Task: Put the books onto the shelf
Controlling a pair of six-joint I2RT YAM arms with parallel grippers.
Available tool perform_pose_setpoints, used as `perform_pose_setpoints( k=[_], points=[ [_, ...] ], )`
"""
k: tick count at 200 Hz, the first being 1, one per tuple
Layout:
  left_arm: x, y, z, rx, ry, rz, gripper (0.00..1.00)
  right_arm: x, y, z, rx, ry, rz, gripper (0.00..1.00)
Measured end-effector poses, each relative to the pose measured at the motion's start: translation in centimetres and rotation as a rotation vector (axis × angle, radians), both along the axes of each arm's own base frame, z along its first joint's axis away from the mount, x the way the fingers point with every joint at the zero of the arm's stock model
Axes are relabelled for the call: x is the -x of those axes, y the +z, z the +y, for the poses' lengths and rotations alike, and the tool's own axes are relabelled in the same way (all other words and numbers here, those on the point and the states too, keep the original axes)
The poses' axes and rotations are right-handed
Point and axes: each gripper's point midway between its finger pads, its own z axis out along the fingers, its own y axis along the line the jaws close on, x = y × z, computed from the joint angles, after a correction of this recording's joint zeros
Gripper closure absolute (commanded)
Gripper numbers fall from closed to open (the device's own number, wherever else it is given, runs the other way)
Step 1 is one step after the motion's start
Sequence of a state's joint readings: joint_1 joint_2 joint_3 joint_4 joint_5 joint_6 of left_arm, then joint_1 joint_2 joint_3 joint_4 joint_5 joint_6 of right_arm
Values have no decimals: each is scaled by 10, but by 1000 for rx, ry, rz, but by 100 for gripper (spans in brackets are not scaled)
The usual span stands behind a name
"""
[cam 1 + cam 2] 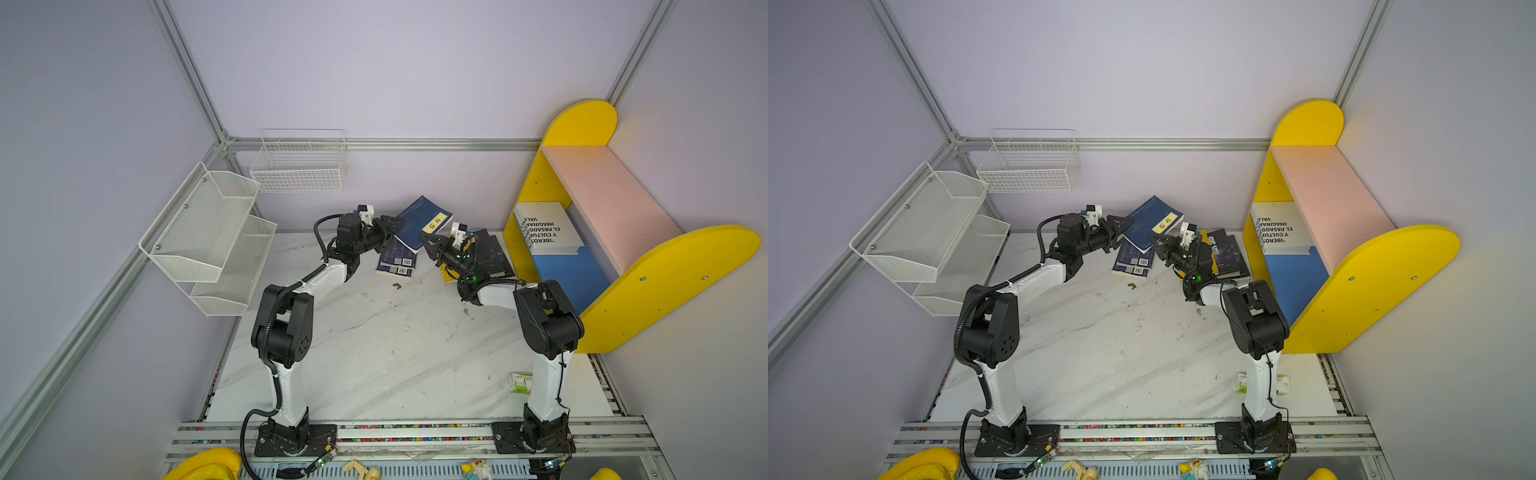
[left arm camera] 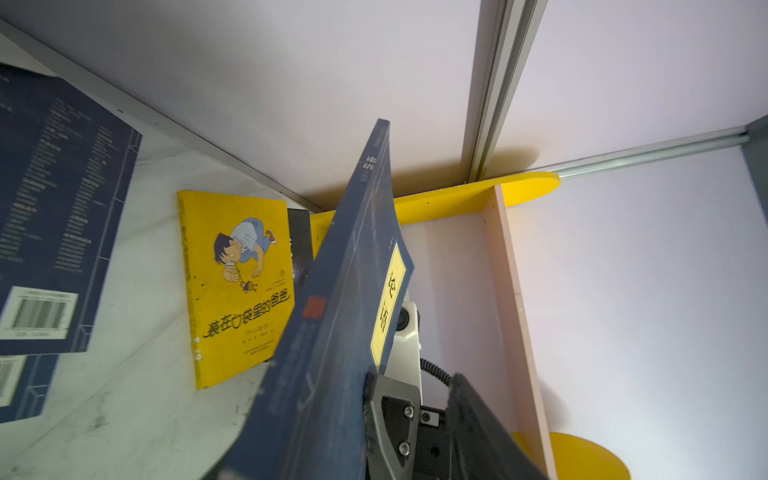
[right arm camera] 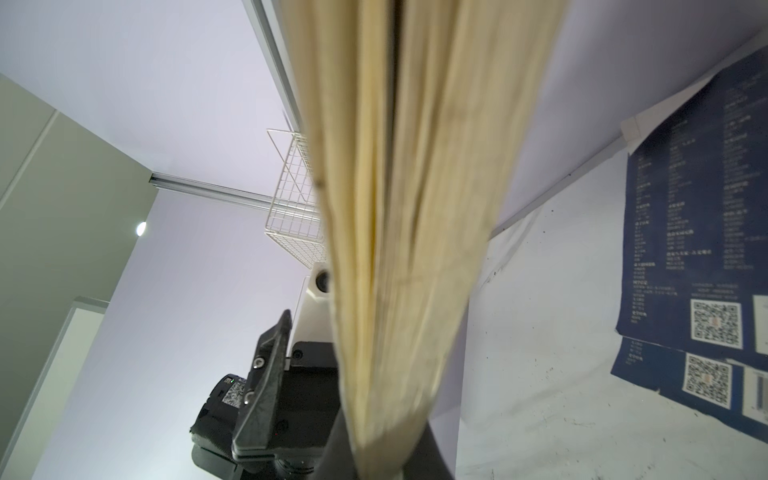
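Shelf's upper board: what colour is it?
The upper board is pink, clearest in a top view.

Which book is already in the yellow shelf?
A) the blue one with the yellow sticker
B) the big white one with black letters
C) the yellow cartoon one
B: the white book lies on the blue lower board of the shelf, and no other book is in it.
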State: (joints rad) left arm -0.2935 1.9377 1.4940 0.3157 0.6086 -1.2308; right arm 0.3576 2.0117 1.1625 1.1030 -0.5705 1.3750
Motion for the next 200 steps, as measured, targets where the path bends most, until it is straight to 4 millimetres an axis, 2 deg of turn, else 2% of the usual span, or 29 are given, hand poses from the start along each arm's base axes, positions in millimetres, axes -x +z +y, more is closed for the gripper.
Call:
perform_pose_setpoints(
  k=[22, 54, 71, 95, 127, 165, 182, 200],
  points=[
    [8, 8, 19, -71, -20, -33, 19, 4, -2, -7, 28, 61, 5, 92],
    [13, 27, 57, -168, -56, -100, 17, 15, 6, -36, 127, 147, -3, 92],
    [13, 37, 68, -207, -96, -126, 18, 20, 13, -47, 221, 184, -20, 91],
    [20, 46, 59, -219, -194, -170, 19, 38, 25, -41, 320, 277, -67, 93],
    [35, 30, 37, -206, -312, -139, 20, 64, 22, -31, 325, 379, -63, 93],
    [48, 14, 16, -176, -410, -101, 22, 76, 17, -21, 311, 430, -45, 93],
    [54, 13, 6, -163, -447, -99, 29, 78, 17, -14, 306, 454, -48, 93],
    [60, 12, -3, -153, -477, -91, 43, 80, 16, -5, 295, 489, -55, 93]
  ],
)
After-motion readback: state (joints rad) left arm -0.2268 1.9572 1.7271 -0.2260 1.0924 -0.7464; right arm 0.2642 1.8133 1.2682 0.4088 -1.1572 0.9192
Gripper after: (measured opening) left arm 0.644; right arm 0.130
